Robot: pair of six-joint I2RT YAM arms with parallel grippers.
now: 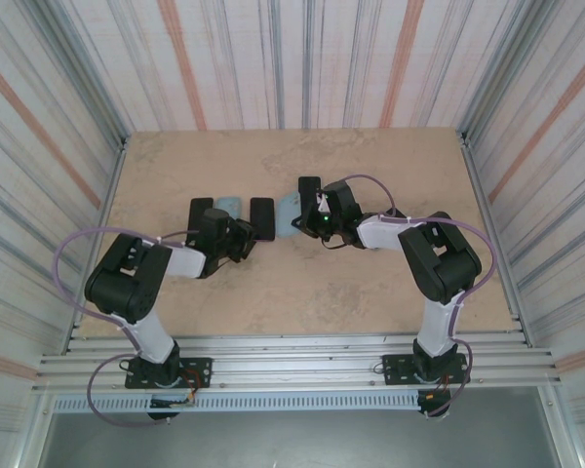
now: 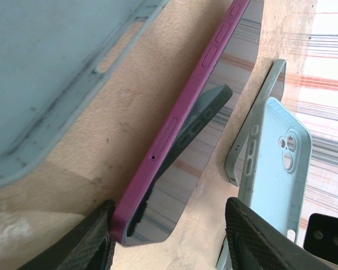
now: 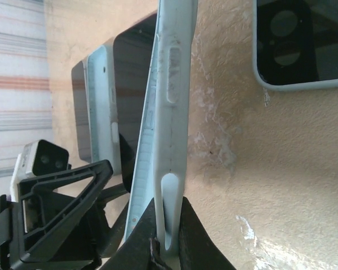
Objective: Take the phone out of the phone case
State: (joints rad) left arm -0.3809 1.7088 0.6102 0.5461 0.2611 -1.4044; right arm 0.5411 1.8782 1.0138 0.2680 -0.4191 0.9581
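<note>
**Case pinched at a slant, bare phone lying loose beside it**

The beige, stone-patterned surface (image 1: 302, 283) carries a row of dark phones and pale blue cases across its middle, which looks like a batch laid out to be worked through.

A second pale blue empty case (image 2: 39, 73) lies flat just beside the left arm's work, out of the way. At the far end of the row is a dark phone framed by a pale blue rim (image 3: 304, 39). It appears to be in its case and is probably waiting its turn.

The task's pale blue silicone phone case (image 3: 172, 84) is held at a slant because the right end effector (image 3: 168, 225) is clamped hard on its lower rim. Tipping it up like this keeps it clear of the phone. Seen edge-on it looks slim enough to be empty, though its inside is hidden.

The dark glossy phone with a magenta-purple frame (image 2: 170, 126) lies flat on the surface, screen up, near that case. It sits between the fingers of the left end effector (image 2: 170, 225). Those jaws stand roughly half apart, with one finger by the phone's corner and the other well off it, so nothing is gripped.
</note>
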